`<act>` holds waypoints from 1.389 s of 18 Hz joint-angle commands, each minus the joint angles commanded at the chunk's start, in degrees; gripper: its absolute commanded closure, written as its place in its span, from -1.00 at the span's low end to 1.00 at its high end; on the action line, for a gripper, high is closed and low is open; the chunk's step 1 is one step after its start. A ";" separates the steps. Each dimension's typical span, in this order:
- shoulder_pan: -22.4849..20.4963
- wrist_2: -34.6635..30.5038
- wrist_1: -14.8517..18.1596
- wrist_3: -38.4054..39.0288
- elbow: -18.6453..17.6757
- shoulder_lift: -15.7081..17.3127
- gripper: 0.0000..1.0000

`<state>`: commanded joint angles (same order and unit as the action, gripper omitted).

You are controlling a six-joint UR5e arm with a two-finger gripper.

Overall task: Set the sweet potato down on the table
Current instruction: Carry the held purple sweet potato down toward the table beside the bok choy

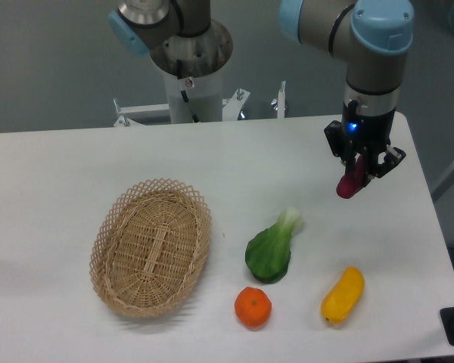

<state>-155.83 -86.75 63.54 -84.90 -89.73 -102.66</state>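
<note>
Over at about two o'clock on the white table, the gripper is hanging down with its fingers pinching the sweet potato, which is pointing its magenta tip downward. It seems to be off the tabletop, though I can't be sure from here. A yellow vegetable is lying at five o'clock, an orange and a leafy green near six, and the wicker basket at eight.
</note>
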 joint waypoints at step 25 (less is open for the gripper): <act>3.25 -0.17 -9.12 33.14 -3.86 -8.34 0.61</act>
<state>-152.58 -86.92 54.42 -51.77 -93.60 -111.00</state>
